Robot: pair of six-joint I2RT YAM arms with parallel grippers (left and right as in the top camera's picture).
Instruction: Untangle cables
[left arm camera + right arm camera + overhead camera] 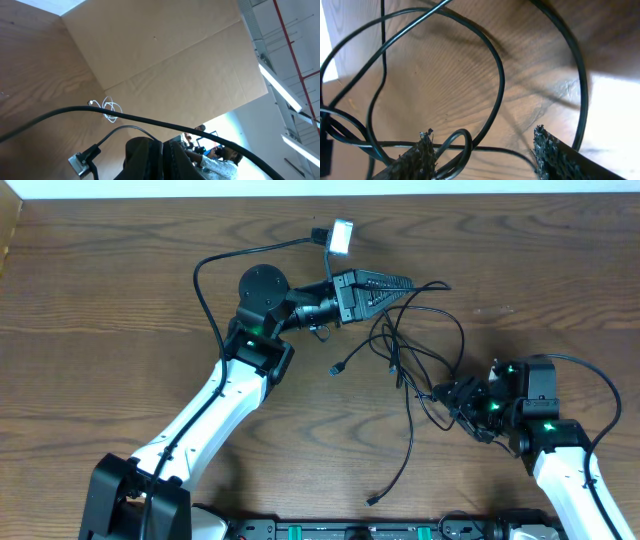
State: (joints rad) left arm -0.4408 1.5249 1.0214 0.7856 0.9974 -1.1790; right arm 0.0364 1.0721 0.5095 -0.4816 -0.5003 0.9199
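- Starting at the left of the overhead view, I see the left arm [222, 398] reach up from the near edge across the wooden table [100, 300], with its wrist turned on its side.
- The left gripper [410, 283] points right, its tip at the top of the black cables [420, 350].
- In the left wrist view its dark pads [145, 160] sit pressed together, and a black cord with a flat plug [80, 162] arcs straight into them, so I read it as closed on that cord.
- That same view shows a small white cable [111, 110] coiled on the wood far off, at the foot of a cardboard panel [170, 60] (I cannot find it overhead).
- The black tangle hangs right of centre between the two grippers. One plug end [335, 370] sticks out to the left, and a long tail runs toward me to another plug [372, 500].
- At the right, the right gripper [447, 395] is nosed into the lower right side of the tangle.
- In the right wrist view its fingers [417, 157] stand wide apart, holding nothing. Several black loops hang above the wood between them, and one small loop touches the left finger.
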